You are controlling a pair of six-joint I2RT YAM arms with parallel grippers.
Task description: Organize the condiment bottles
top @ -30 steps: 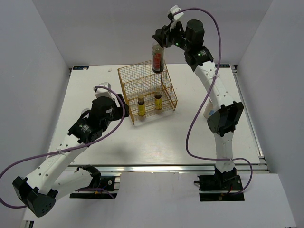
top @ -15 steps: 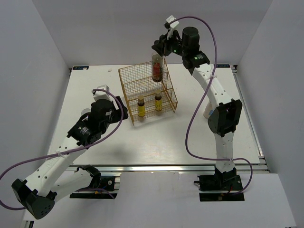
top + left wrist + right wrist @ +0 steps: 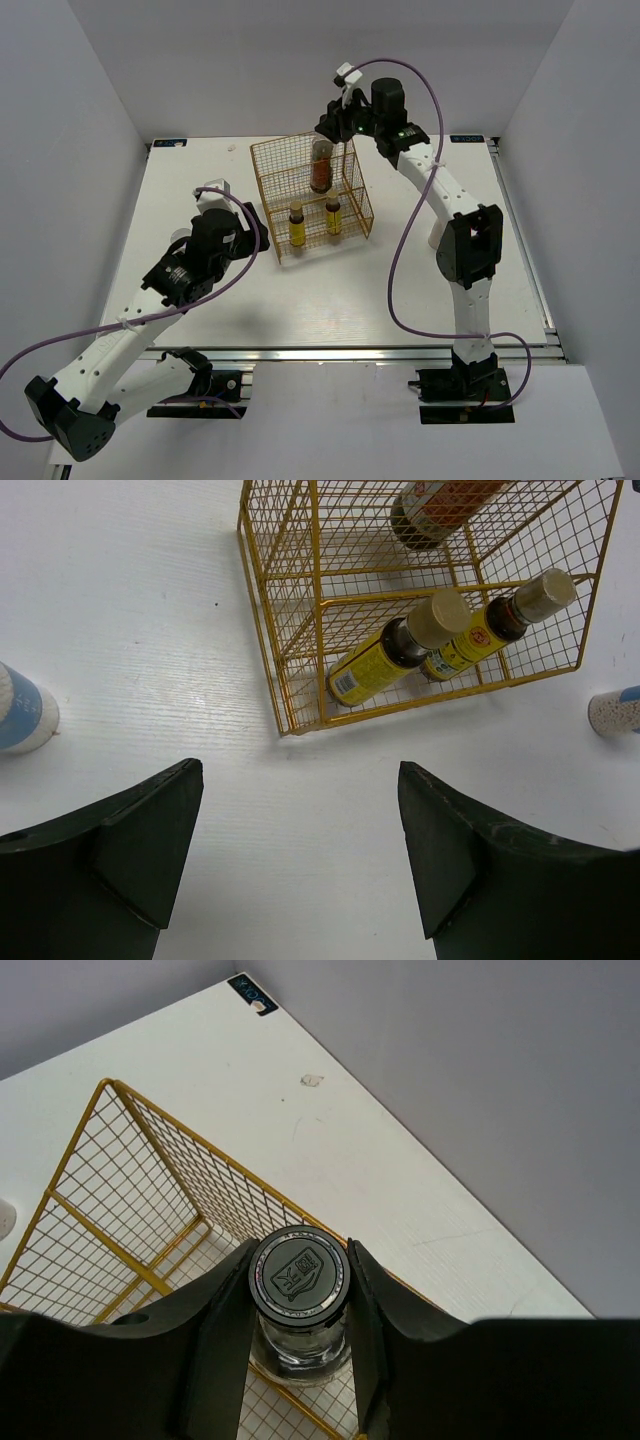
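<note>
Dark bottle pinched by right gripper within rack — left gripper spread above white table.

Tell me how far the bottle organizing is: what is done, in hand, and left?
Done: two small yellow bottles stand in the gold wire rack's lower front tier. In hand: the right end effector grips the dark brown bottle at its cap, inside the upper rear tier, not yet released. Left: two white bottles are on the table outside the rack; the left end effector is open and empty.
</note>
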